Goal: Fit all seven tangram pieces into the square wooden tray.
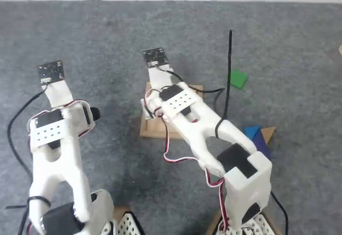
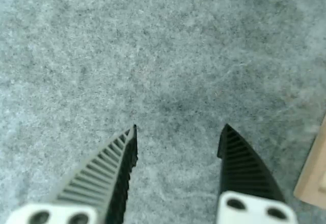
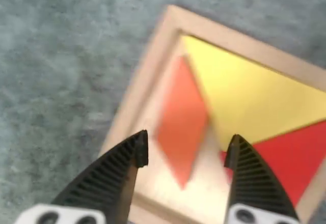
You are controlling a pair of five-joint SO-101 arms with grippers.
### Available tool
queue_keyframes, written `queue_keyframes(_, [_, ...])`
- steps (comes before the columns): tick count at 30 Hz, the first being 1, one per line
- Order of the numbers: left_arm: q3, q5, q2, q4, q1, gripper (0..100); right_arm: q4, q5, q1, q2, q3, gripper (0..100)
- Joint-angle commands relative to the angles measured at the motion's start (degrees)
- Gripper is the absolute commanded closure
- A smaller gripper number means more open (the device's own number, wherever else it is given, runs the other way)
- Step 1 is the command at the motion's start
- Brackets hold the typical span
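- The square wooden tray point(image 3: 147, 76) holds a yellow piece point(image 3: 249, 91), an orange piece point(image 3: 181, 122) just beside it, and a red piece point(image 3: 290, 158).
- The right gripper point(image 3: 190, 135) hangs over the tray, jaws wide, holding nothing.
- A green piece point(image 1: 238, 78) and a blue piece point(image 1: 252, 132) lie outside the tray.
- The left gripper point(image 2: 180, 128) is beside the tray over the grey mat point(image 2: 153, 40), jaws wide and empty.

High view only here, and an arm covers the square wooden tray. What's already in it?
Observer: The square wooden tray holds a yellow triangle piece, a red tangram piece and an orange parallelogram piece.
Operator: Right pincer gripping one?
Observer: No, the right pincer is open, hanging above the orange parallelogram piece.
Operator: Left pincer?
Observer: The left pincer is open over bare grey carpet, holding nothing.
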Motion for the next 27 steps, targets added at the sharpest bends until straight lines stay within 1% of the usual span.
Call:
queue_keyframes(1, [-0.40,0.44,-1.85,-1.14,0.09,75,-0.92,0.53,-0.04,-1.54,-2.29,74.2])
queue_keyframes(4, [-0.40,0.44,-1.85,-1.05,0.09,75,-2.77,1.14,-1.98,1.71,-2.55,74.2])
queue_keyframes(7, [-0.40,0.44,-1.85,-1.05,0.09,75,-4.88,6.77,-3.12,3.38,-2.64,74.2])
queue_keyframes(9, [-0.40,0.44,-1.85,-1.05,0.09,75,-5.85,9.05,-3.47,3.56,-2.64,74.2])
queue_keyframes(12, [-0.40,0.44,-1.85,-1.14,0.09,75,-6.02,9.41,-3.74,3.21,-2.73,74.2])
queue_keyframes(18, [0.57,0.44,-1.85,-1.23,2.55,75,-5.41,9.49,-5.14,2.95,-3.69,74.2])
queue_keyframes(20, [0.57,0.44,-1.85,-1.23,2.55,75,-2.51,9.58,-5.14,2.07,-3.96,74.2])
queue_keyframes(25, [0.48,0.44,-1.85,-1.23,2.37,75,9.54,10.11,-4.97,-4.09,-4.04,74.2])
queue_keyframes(27, [0.48,0.44,-1.85,-1.23,2.46,75,10.42,10.20,-4.70,-6.90,-2.64,74.2])
